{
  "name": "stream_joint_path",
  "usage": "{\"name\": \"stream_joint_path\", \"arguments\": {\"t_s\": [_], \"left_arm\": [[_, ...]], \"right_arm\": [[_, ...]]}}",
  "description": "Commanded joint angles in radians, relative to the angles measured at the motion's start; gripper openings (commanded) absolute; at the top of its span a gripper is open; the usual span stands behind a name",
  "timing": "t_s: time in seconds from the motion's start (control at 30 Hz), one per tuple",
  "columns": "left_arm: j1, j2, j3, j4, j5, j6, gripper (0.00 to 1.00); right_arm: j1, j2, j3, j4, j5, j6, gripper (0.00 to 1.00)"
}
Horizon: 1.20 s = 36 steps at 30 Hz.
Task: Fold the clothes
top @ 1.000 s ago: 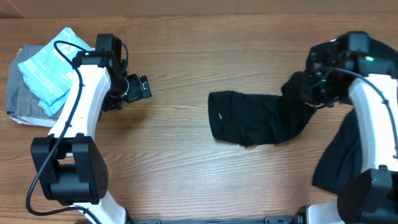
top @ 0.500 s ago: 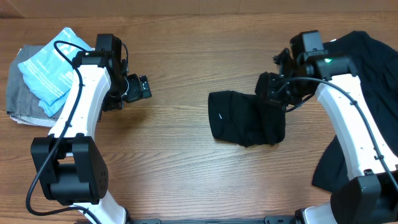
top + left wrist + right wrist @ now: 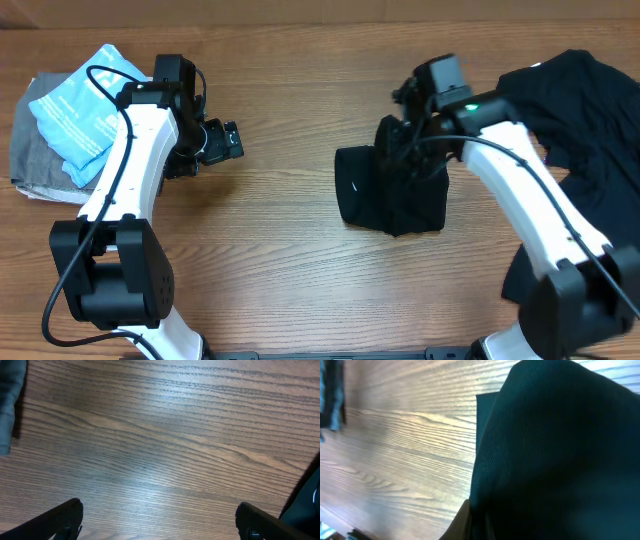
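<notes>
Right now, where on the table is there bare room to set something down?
Bare table lies between the left gripper and the folded black garment, and on the near side of that garment. Crowded: the left corner, grey garment under blue packet; the right side, black pile and right gripper gripping fabric.

two arms in one livery: the left arm (image 3: 128,165) and the right arm (image 3: 520,195) are built of smooth white tubular links joined by blocky black joint housings, the left on a boxy black base (image 3: 105,275). a thin black cable (image 3: 100,69) loops along the left arm's shell. a small green light (image 3: 467,107) glows near the right wrist. the left gripper (image 3: 236,141) is all black, its fingertips (image 3: 62,517) matte and rounded.
</notes>
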Motion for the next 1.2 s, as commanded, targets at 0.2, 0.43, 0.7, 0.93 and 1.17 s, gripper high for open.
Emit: {"name": "stream_joint_path", "arguments": {"t_s": [0.2, 0.43, 0.7, 0.93, 1.17], "left_arm": [[0.006, -0.029, -0.005, 0.001, -0.007, 0.003, 1.00], [0.006, -0.029, -0.005, 0.001, -0.007, 0.004, 1.00], [0.006, -0.029, -0.005, 0.001, -0.007, 0.003, 1.00], [0.006, -0.029, -0.005, 0.001, -0.007, 0.004, 1.00], [0.006, -0.029, -0.005, 0.001, -0.007, 0.003, 1.00]], "right_arm": [[0.114, 0.104, -0.022, 0.085, -0.023, 0.031, 0.51], [0.087, 0.075, 0.056, 0.013, -0.035, -0.015, 0.84], [-0.031, 0.001, 0.104, -0.161, -0.143, -0.014, 0.04], [-0.015, 0.005, -0.005, -0.098, -0.163, 0.001, 0.04], [-0.008, 0.006, -0.263, 0.093, -0.163, 0.081, 0.04]]}}
